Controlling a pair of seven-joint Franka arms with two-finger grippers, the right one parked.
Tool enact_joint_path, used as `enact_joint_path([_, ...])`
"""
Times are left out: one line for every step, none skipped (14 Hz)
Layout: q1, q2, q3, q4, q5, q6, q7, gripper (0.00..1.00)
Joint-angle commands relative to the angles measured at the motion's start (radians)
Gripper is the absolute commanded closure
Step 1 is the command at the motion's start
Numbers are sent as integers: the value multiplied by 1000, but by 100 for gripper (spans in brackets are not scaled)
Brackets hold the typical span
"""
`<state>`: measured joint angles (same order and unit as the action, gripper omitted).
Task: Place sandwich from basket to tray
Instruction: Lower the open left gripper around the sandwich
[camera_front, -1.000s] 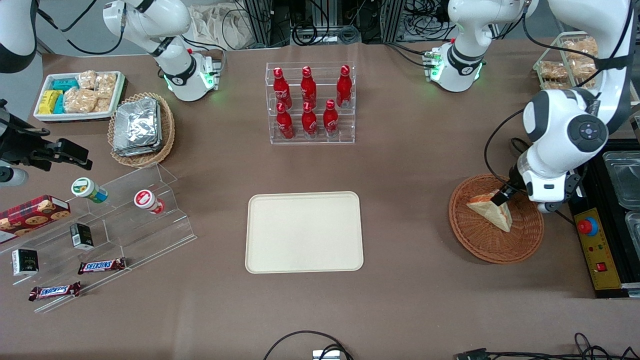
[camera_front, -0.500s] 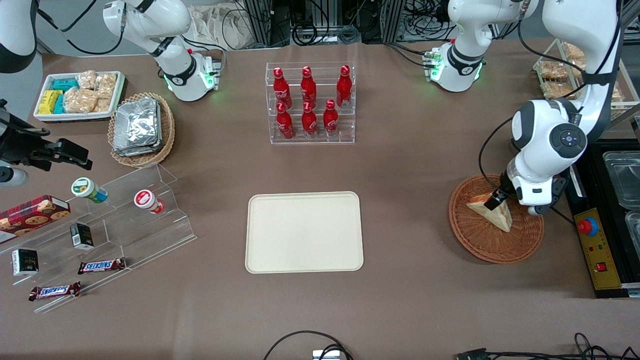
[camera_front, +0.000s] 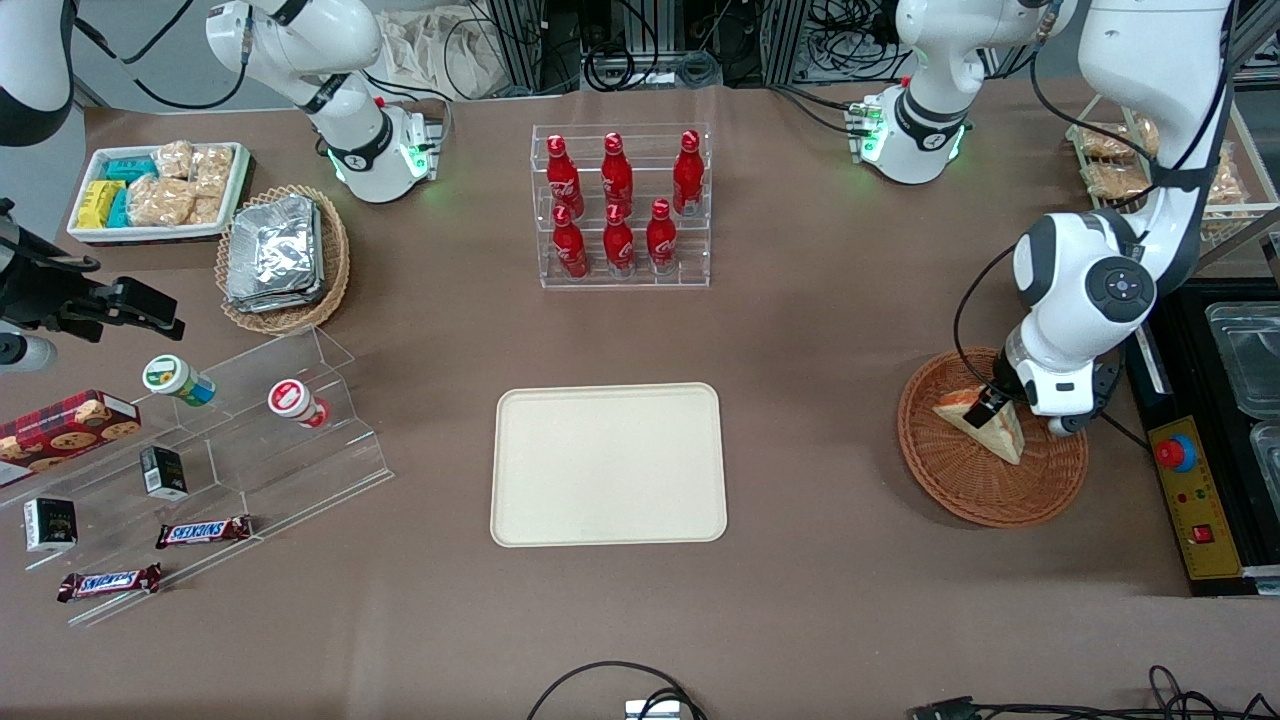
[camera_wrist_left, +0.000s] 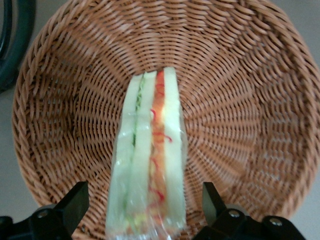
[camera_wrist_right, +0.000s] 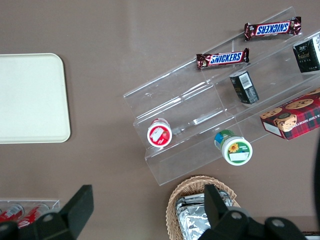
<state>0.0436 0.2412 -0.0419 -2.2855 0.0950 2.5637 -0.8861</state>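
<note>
The sandwich (camera_front: 1000, 438) is a clear-wrapped white wedge with red and green filling, lying in the reddish-brown wicker basket (camera_front: 960, 500) toward the working arm's end of the table. My gripper (camera_front: 992, 404) is still above the basket, coming down over the sandwich. The left wrist view shows it open, one black finger (camera_wrist_left: 76, 200) on each side of the sandwich (camera_wrist_left: 150, 150), a gap between each finger and the wrap, with the basket (camera_wrist_left: 240, 100) weave all round. The cream tray (camera_front: 608, 465) lies bare mid-table, also visible in the right wrist view (camera_wrist_right: 30, 100).
A rack of red bottles (camera_front: 620, 205) stands farther from the front camera than the tray. A black control box with a red button (camera_front: 1185, 470) sits close beside the basket. An acrylic stepped stand (camera_front: 250, 430) with snacks and a tan foil-packet basket (camera_front: 283, 255) lie toward the parked arm's end.
The working arm's wrist and elbow have come down toward the basket. The gripper has come down toward the sandwich, hardly moving sideways. The sandwich has not moved.
</note>
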Motion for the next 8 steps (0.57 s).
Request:
enact_joint_path([4,24,10,-25,20,74,-28,0])
enact_joint_path([4,33,10,-25,20,84,-30,0])
enact_joint_path([4,36,10,-25,20,87,-30,0])
enact_joint_path([4,38,10,-23,20,87,-37,0])
enact_joint_path([4,44,10,-22,19,87,-53,1])
enact_joint_path([-1,52,10,-22,19,92,-69,11])
enact_joint_path([-1,58,10,-22,19,107,-85,29])
enact_joint_path([-2,61,10,-20,19,111,-96,59])
